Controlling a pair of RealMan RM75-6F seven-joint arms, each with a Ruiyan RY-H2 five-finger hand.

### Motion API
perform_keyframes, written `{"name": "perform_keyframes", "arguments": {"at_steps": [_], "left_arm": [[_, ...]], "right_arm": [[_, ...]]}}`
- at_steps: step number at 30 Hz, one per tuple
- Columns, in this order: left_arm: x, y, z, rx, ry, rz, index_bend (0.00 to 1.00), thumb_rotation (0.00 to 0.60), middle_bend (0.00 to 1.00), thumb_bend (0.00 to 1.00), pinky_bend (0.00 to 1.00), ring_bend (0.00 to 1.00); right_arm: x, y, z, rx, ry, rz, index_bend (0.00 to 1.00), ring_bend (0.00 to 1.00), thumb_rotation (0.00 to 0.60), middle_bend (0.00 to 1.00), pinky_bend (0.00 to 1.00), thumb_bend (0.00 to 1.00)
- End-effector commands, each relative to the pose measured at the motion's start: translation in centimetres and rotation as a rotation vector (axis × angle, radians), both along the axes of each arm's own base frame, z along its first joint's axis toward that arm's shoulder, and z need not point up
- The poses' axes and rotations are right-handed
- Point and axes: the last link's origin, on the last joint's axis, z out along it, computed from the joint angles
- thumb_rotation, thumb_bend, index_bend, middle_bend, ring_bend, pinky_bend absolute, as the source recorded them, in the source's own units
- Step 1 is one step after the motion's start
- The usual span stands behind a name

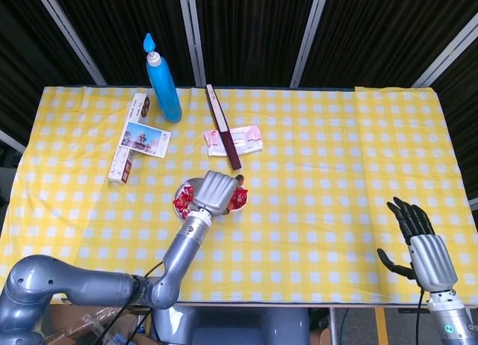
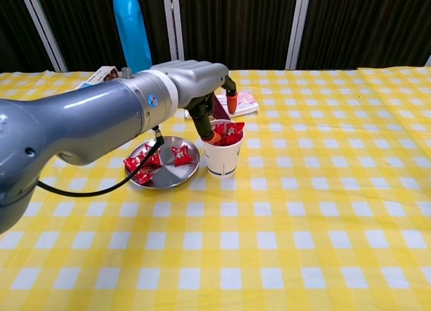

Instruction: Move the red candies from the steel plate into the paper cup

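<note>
A yellow checked table (image 2: 323,210) fills the room's middle, with a tall blue bottle (image 1: 163,80) at the far left, a flat box (image 1: 128,136) beside it, a dark stick (image 1: 222,125) and a pink packet (image 1: 240,139) further along. The left hand (image 2: 195,79) hangs right over the paper cup (image 2: 222,156), fingers spread apart above the rim with nothing between them that I can see, and a candy lies on top of the heap inside the cup. Just left of the cup, touching or nearly so, sits the steel plate (image 2: 176,176), with several red candies (image 2: 145,164) on it, so I would say the job is partly done. The right hand (image 1: 418,244) waits at the near right edge of the table, open and empty. To do this step well, I think the hand should lift straight up clear of the rim before swinging left, since the cup looks light and a brushed finger could tip it; then it should come down on a single candy near the plate's middle.
</note>
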Motion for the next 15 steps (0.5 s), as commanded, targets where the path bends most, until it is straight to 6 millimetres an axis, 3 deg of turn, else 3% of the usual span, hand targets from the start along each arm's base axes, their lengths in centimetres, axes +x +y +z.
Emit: {"name": "perform_keyframes", "arguments": {"at_steps": [1, 5, 9, 15], "left_arm": [[0.0, -0.1, 0.9, 0.016, -0.043, 0.0, 0.32, 0.6, 0.93, 0.3, 1.0, 0.97], [-0.6, -0.7, 3.2, 0.055, -0.127, -0.007, 0.29, 0.6, 0.89, 0.3, 0.99, 0.94], [-2.9, -2.1, 6.7, 0.126, -0.202, -0.018, 0.25, 0.6, 0.75, 0.28, 0.89, 0.81], [-10.8, -6.3, 13.1, 0.239, -0.235, 0.014, 0.17, 0.6, 0.36, 0.27, 0.6, 0.48]], "right_arm": [[0.0, 0.0, 0.0, 0.0, 0.001, 0.0, 0.0, 0.0, 0.6, 0.0, 0.0, 0.39], [-0.1, 0.0, 0.1, -0.001, 0.003, 0.001, 0.0, 0.0, 0.6, 0.0, 0.0, 0.39], [-0.1, 0.0, 0.0, 0.001, 0.011, 0.007, 0.0, 0.0, 0.6, 0.0, 0.0, 0.39], [-0.3, -0.2, -0.1, -0.01, 0.055, 0.017, 0.0, 0.0, 0.6, 0.0, 0.0, 0.39]]}}
